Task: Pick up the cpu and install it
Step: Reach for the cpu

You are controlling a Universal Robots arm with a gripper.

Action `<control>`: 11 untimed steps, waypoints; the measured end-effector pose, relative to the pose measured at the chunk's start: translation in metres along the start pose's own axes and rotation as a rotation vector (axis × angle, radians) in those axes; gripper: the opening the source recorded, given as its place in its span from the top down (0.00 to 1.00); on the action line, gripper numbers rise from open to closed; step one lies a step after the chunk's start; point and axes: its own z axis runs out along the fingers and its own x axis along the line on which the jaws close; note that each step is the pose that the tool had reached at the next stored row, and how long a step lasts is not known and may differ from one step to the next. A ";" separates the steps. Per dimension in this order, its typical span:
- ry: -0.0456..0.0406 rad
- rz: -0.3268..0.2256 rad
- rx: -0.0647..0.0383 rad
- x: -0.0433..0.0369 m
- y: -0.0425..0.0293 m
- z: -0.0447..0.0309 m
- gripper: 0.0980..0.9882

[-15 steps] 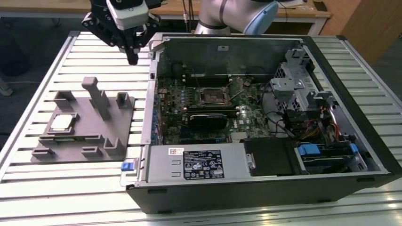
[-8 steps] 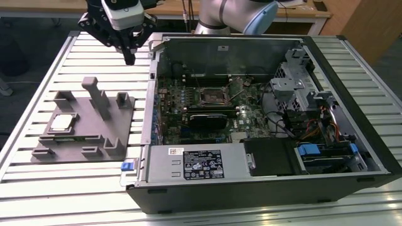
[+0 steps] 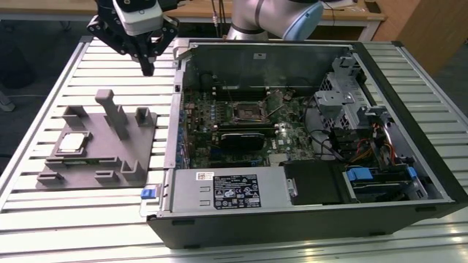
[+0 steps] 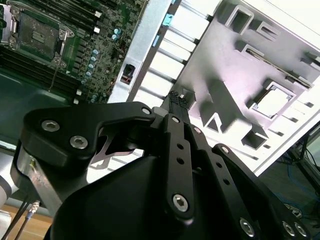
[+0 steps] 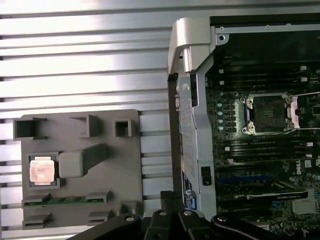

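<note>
In the exterior view the gripper hangs above the slatted metal surface, near the far corner of the open PC case on the exterior view's left. Its fingertips are pinched to a narrow point and there's nothing in them. The cpu is nowhere near it. It sits flat in its square pocket in the grey holder, which lies on the surface just beside the case, on the exterior view's left. The case lies on its side with the motherboard facing up and the dark metal-framed socket around the middle of the board. The arm comes in from behind the case.

The second wrist view looks down along the black gripper. The fingertips are together and empty, over the bright slats right by the edge of the holder. The cpu shows up as a pale square in its pocket, well apart from the tips. The socket is off on the other side, inside the case.

In the first wrist view the tips of the gripper poke in at the edge, lined up roughly with the case wall between the holder and the board. The cpu is seated in its pocket with the silvery top up, and a green board strip sits in the slot next to it. The socket is inside its metal frame, over the case wall from the cpu.
</note>
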 end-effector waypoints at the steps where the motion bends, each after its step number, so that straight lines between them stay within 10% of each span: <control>1: 0.0000 0.000 0.000 0.0007 0.0000 0.0000 0.99; 11: 0.0003 0.000 0.000 0.0074 -0.0006 0.0006 0.99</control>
